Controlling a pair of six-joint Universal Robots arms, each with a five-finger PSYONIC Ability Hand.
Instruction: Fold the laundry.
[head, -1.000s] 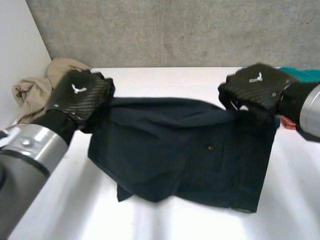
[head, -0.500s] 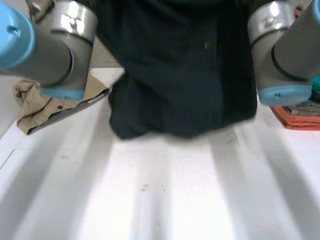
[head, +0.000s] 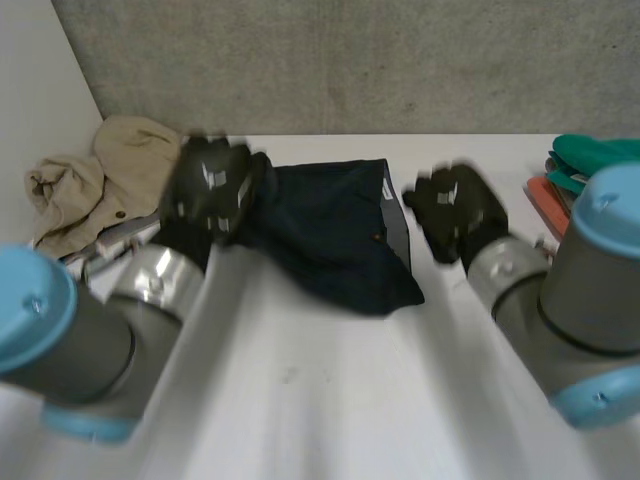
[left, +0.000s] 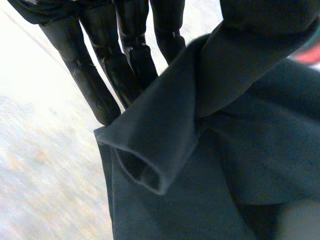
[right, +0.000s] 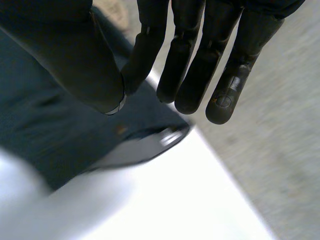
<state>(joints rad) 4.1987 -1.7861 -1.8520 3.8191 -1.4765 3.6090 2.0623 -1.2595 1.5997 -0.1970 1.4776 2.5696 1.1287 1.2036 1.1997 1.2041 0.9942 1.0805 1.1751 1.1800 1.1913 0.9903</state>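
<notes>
Head view has my 2 hands at the far side of the white table (head: 330, 400), with the dark navy shorts (head: 335, 235) lying bunched between them; my left hand (head: 210, 190) is at the shorts' left corner; my right hand (head: 455, 212) is just beside their right edge. Left wrist view shows my left hand's fingers (left: 127, 60) straight, with a fold of the shorts pinched between them and the thumb (left: 265, 30); that hand grips the shorts. Right wrist view shows my right hand's fingers (right: 192, 75) straight and relaxed, holding nothing; the shorts lie on the table beneath it. A beige garment (head: 85, 185) lies crumpled beside my left hand; folded teal and orange clothes (head: 590, 158) sit at the table's right edge.
</notes>
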